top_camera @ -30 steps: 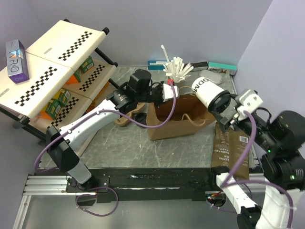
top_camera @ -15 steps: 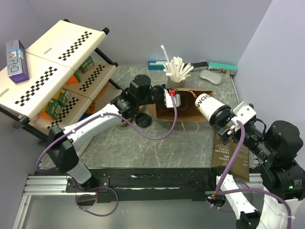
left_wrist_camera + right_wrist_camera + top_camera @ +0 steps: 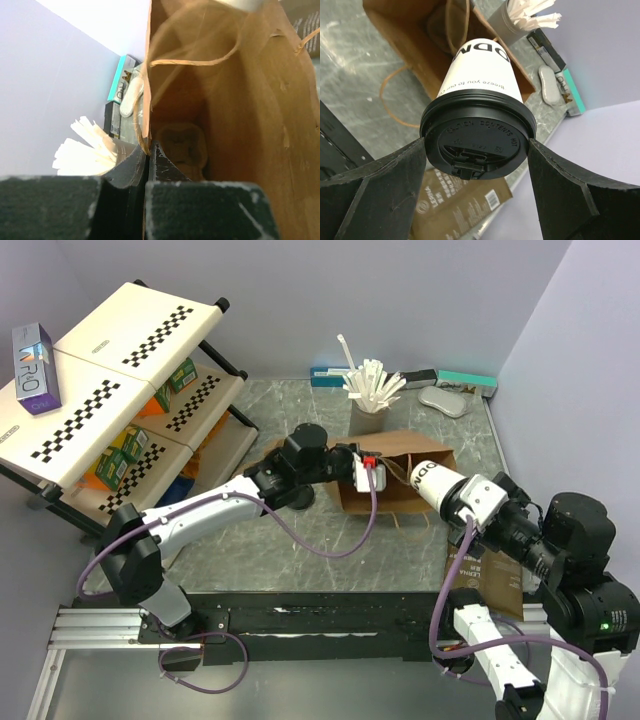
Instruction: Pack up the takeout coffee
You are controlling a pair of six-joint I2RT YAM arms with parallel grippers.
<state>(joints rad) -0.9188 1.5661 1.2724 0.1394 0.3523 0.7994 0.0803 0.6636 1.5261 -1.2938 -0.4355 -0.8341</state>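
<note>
Right gripper (image 3: 477, 150) is clamped on the cup (image 3: 482, 75) at the lid (image 3: 477, 137) end. Its fingers (image 3: 385, 190) press on the lid rim, one each side. The cup is off the table (image 3: 300, 540) and tilted, with the base toward the bag (image 3: 395, 455) and the lid toward the wrist. In the top view the cup base is at the bag's right end, just over the rim and not inside.

Left gripper (image 3: 367, 474) is closed on the bag wall. The wrist view shows its fingers (image 3: 125, 170) pinching the paper edge with no gap between them. The bag mouth is open, with a twine handle (image 3: 195, 62) looping across it. There's a brown moulded shape deep inside the bag (likely the carrier (image 3: 182, 145), too dim to be sure). The stick holder (image 3: 368, 405) stands just behind the bag.
</note>
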